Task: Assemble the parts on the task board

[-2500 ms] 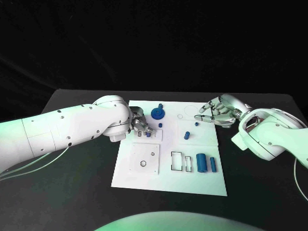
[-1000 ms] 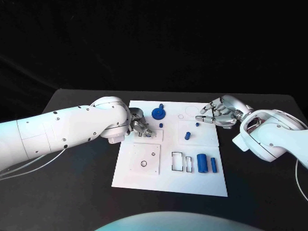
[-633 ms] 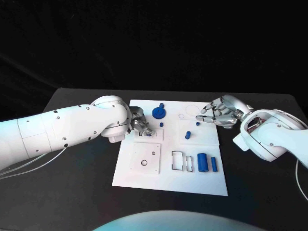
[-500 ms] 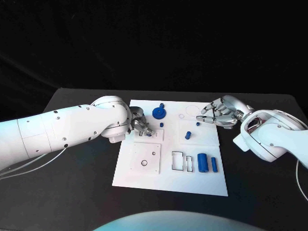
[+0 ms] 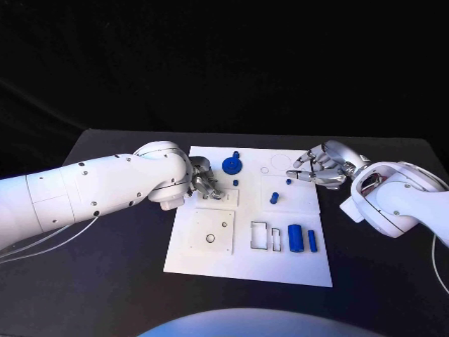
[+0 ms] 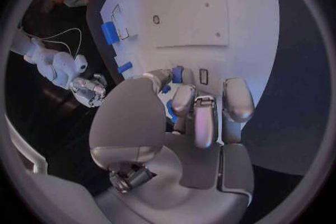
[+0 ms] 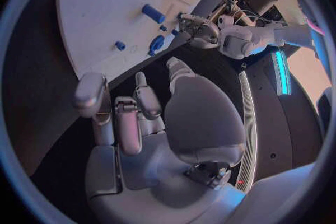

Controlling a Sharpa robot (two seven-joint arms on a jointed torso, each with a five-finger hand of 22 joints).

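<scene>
The white task board (image 5: pixel 285 263) lies in the middle of the table. My left hand (image 5: pixel 206 184) hovers low over its far left part with fingers curled. A small blue peg (image 5: pixel 235 182) stands just beside the fingertips, close to the thumb (image 6: pixel 158 75) in the left wrist view. A sliver of blue (image 6: pixel 170 111) shows between thumb and finger; I cannot tell whether it is held. A blue gear-like part (image 5: pixel 231 166) sits just beyond. My right hand (image 5: pixel 320 168) hangs over the board's far right edge, fingers loosely bent, holding nothing.
Two more blue pegs (image 5: pixel 272 198) (image 5: pixel 288 182) stand mid-board. A blue cylinder (image 5: pixel 294 239) and a thin blue bar (image 5: pixel 311 240) lie at the near right, beside two outlined rectangular slots (image 5: pixel 258 235). A square outline (image 5: pixel 212 228) marks the near left.
A small blue piece seen at my left fingertips 2.5 s ago is now hidden by that hand. Both hands have barely shifted.
</scene>
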